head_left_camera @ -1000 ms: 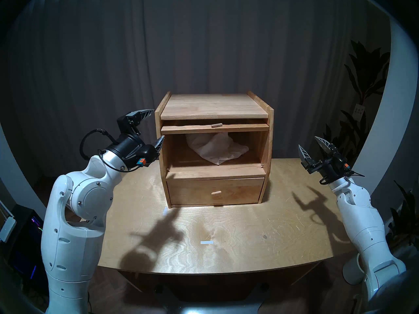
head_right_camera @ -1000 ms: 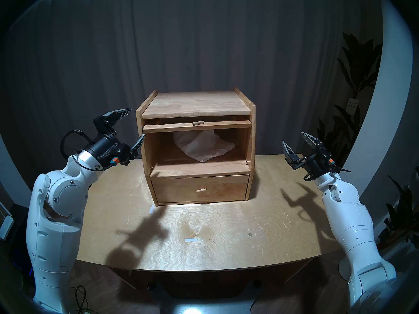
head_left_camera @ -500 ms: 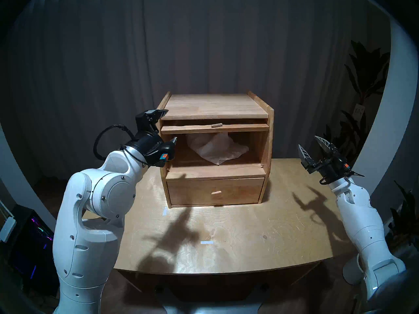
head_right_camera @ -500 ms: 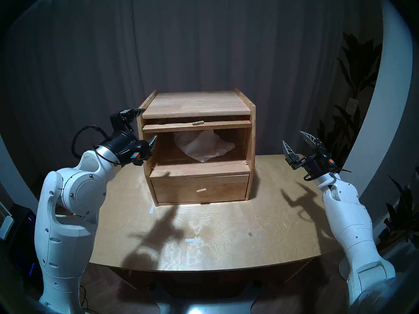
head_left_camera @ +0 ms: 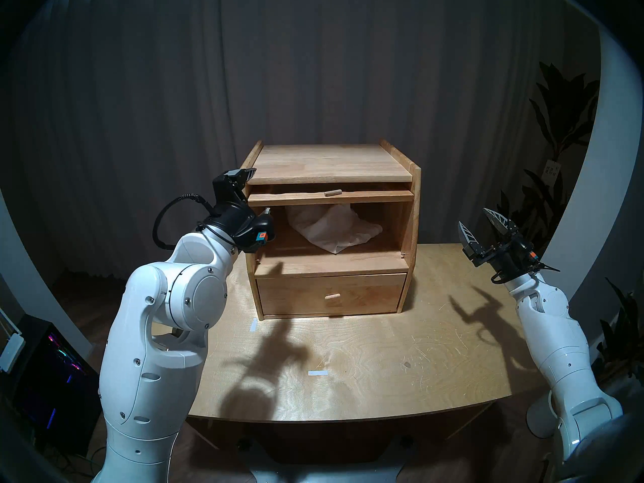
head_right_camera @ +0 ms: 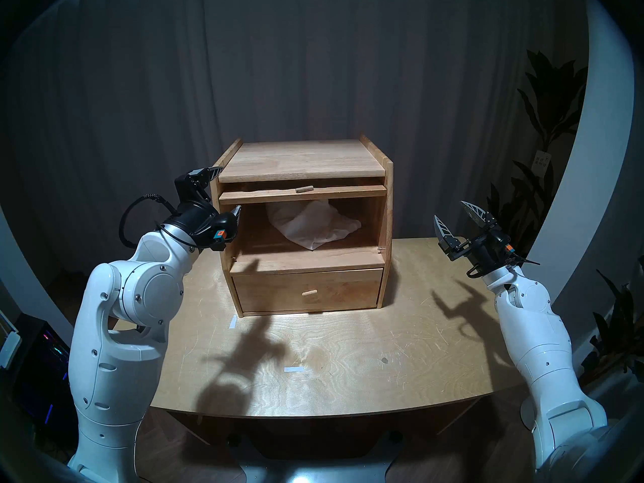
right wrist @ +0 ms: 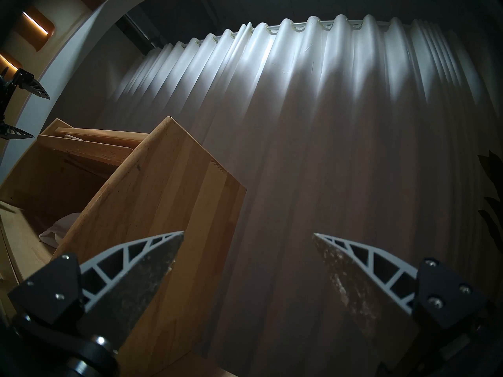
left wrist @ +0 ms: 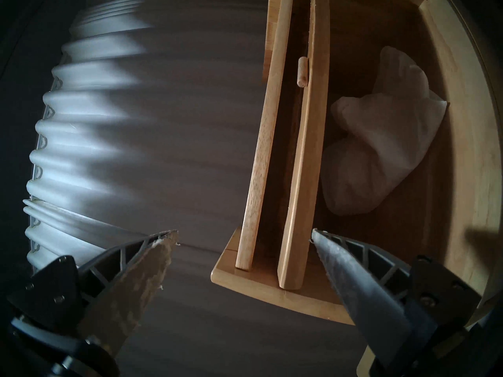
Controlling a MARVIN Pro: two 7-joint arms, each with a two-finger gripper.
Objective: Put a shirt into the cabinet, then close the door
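the cabinet [head_left_camera: 331,165] stands on the table [head_left_camera: 383,350], toward its back edge. the shirt [head_left_camera: 334,228] lies in the upper compartment, in the middle. the door [head_left_camera: 331,198] is lifted level under the top board. the drawer [head_left_camera: 331,294] sits below. the left gripper [head_left_camera: 259,191] is at the cabinet's left front edge; the right gripper [head_left_camera: 479,224] is well apart on the right.

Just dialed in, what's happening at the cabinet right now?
The shirt already lies inside the cabinet. Its door is up, slid in flat under the top, so closing is not yet done. The left end effector is open at the cabinet's upper left corner, holding nothing. The right end effector is open and empty, off to the side.
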